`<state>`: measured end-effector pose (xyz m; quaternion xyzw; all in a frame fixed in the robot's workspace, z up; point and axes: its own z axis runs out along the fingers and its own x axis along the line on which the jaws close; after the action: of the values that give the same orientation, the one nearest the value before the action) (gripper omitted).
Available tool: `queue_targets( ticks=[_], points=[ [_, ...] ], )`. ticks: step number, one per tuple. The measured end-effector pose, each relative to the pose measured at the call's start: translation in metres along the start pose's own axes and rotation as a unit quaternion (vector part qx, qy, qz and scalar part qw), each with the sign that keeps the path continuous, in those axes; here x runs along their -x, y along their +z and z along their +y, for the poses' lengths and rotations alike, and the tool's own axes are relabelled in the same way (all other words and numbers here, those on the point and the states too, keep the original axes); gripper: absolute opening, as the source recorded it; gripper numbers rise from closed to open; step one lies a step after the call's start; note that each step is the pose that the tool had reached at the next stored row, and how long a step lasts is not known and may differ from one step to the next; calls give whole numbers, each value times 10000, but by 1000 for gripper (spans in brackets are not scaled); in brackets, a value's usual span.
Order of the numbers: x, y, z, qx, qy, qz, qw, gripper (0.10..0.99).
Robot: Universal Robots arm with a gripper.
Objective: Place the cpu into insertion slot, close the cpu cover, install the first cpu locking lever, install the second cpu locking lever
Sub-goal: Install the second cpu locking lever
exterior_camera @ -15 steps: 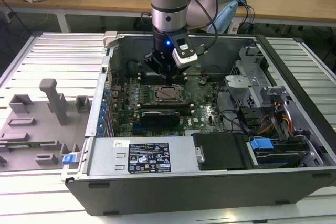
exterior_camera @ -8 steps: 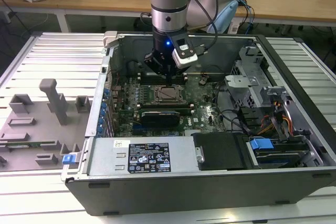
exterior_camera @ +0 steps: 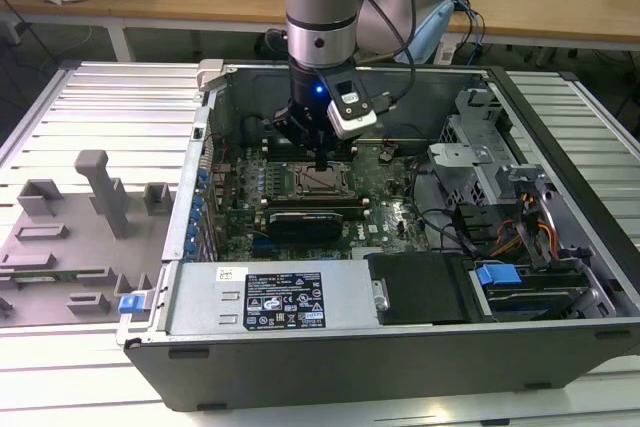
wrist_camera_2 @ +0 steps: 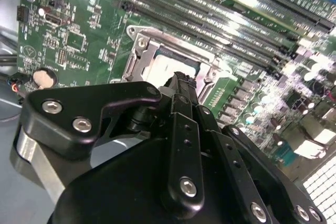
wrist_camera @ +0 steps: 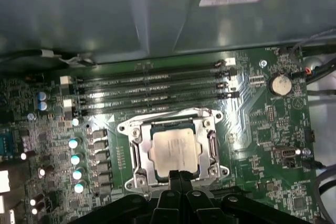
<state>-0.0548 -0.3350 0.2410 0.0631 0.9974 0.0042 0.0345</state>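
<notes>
A: Silvery-beige square cpu [wrist_camera: 174, 149] location?
B: Seated in the black-rimmed square insertion slot [wrist_camera: 137, 157], thin silvery metal cpu cover [wrist_camera: 167, 120] framing it.
A: Black gripper [wrist_camera: 180, 174]?
B: Fingers pressed together at the slot's edge, holding nothing.

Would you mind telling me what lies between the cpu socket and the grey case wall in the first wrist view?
Four long dark memory slots run across the green motherboard between the cpu in its socket and the case wall.
</notes>
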Motion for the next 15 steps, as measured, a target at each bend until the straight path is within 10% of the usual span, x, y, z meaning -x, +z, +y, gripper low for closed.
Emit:
queue_targets(
  ticks=[10, 15],
  points=[
    [8, -67, -25, 1, -30, 1, 10000, 106],
    [26, -67, -169, 2, -30, 0, 10000, 106]
  ],
)
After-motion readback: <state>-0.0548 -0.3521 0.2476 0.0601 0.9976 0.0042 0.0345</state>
